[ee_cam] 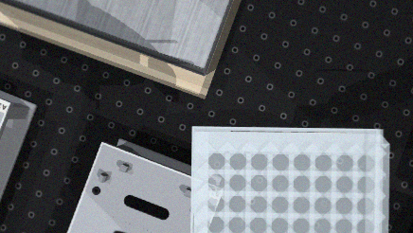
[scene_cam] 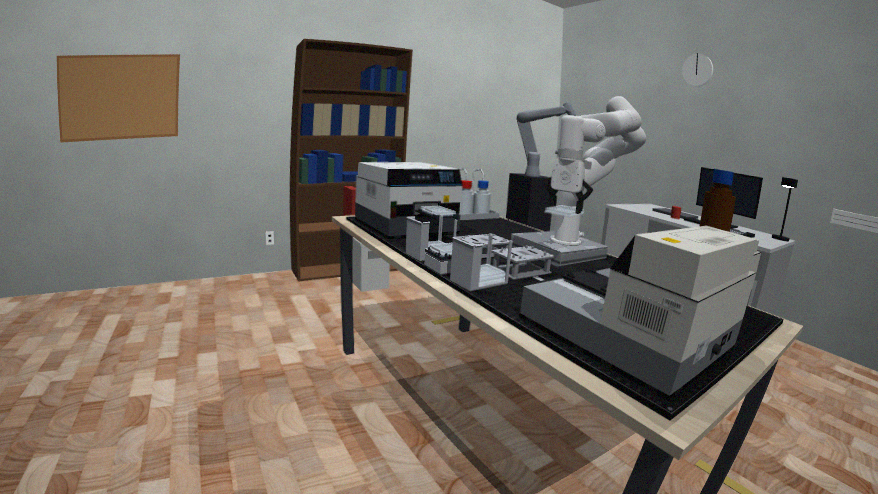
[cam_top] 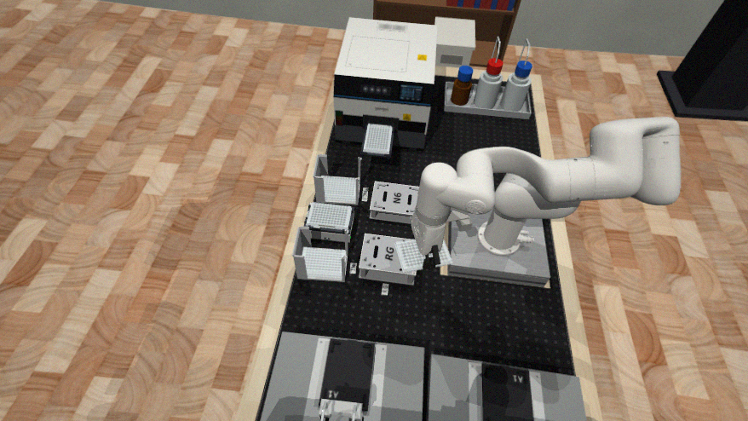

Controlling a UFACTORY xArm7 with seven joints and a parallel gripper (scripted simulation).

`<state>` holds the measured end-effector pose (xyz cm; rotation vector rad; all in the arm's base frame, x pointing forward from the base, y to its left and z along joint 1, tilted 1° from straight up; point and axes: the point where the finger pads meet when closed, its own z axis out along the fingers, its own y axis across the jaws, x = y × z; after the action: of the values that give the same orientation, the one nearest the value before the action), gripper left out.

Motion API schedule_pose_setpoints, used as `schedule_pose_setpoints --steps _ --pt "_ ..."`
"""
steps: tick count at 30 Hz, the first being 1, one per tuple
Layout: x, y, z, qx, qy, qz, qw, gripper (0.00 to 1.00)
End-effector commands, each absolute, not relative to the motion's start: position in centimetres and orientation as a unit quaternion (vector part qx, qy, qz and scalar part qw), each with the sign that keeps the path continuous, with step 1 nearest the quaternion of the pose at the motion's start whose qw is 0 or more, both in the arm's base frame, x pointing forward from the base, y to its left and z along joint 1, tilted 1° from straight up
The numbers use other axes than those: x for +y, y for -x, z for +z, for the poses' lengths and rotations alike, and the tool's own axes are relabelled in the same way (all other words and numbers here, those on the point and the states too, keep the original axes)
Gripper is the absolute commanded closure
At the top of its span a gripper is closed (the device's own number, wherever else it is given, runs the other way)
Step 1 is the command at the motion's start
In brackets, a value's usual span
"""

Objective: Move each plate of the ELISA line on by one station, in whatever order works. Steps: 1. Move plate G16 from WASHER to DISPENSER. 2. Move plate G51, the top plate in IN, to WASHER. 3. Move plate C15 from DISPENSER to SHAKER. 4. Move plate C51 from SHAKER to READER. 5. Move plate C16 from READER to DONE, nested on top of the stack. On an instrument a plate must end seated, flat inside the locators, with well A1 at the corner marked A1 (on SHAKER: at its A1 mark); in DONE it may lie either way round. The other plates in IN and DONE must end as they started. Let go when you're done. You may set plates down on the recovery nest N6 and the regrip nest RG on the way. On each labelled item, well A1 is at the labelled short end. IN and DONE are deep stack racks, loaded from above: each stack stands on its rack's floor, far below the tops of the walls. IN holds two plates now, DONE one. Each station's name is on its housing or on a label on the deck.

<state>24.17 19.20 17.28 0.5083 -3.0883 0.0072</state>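
Note:
My gripper [cam_top: 433, 257] is shut on a white well plate [cam_top: 409, 255] [ee_cam: 290, 186] and holds it in the air, turned at an angle, over the right edge of the regrip nest RG [cam_top: 379, 253] [ee_cam: 137, 199]. I cannot read the plate's label. The held plate also shows small under the wrist in the exterior view [scene_cam: 561, 210]. The fingers are hidden in the wrist view. Nest N6 [cam_top: 394, 198] is bare. One plate [cam_top: 377, 138] lies on the reader's tray, one plate [cam_top: 328, 216] on the small unit between the racks, and one in each rack [cam_top: 337, 189] [cam_top: 323, 263].
The arm's grey base plinth [cam_top: 497, 262] [ee_cam: 142, 28] stands just right of the held plate. Two instruments at the front [cam_top: 348, 371] [cam_top: 504, 389] show bare black nests marked A1. A bottle tray [cam_top: 489, 83] stands at the back right beside the reader [cam_top: 384, 57].

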Motion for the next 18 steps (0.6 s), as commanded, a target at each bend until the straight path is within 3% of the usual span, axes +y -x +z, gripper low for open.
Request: schedule_pose_setpoints --steps 1,18 --pt "20.4 -23.1 17.4 -0.982 -0.19 0.001 0.004 1.0" --pt "23.6 -19.9 17.5 -0.968 -0.25 0.001 0.004 1.0"
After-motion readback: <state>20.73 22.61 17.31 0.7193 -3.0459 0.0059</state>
